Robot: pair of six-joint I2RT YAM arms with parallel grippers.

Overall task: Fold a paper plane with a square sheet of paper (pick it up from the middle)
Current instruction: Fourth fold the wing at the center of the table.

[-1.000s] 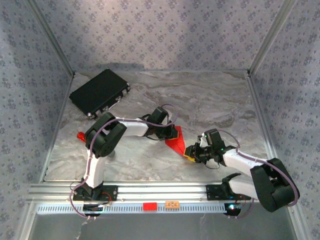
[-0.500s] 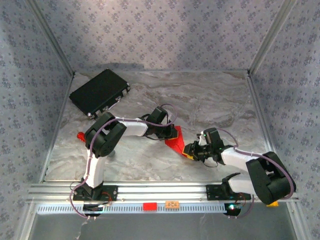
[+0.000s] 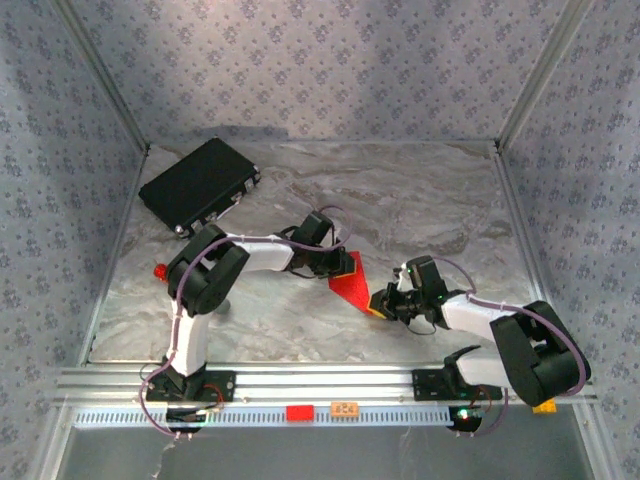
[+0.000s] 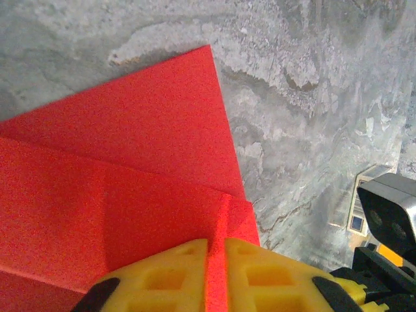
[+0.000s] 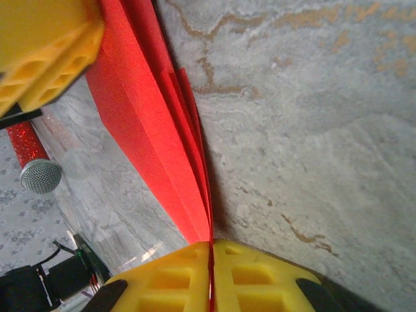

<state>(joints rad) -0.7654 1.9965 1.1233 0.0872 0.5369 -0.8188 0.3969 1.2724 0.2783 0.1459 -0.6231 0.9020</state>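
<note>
Since a moment ago, my right arm [image 3: 480,318] pulled its elbow in and its fingers pinched together. My left gripper [image 4: 216,250] was right of the black case [image 3: 200,185] and nearer to me, fingers close together on a raised fold of the red paper [image 3: 352,285]. That folded paper lay on the table [image 3: 420,200]. Farther right of the case, my right gripper [image 5: 211,250] squeezed tight on the paper's near tip.

From above, the left arm [image 3: 262,252] covers the left part of your red paper [image 3: 350,285]. In the left wrist view it runs off the left and bottom edges.
</note>
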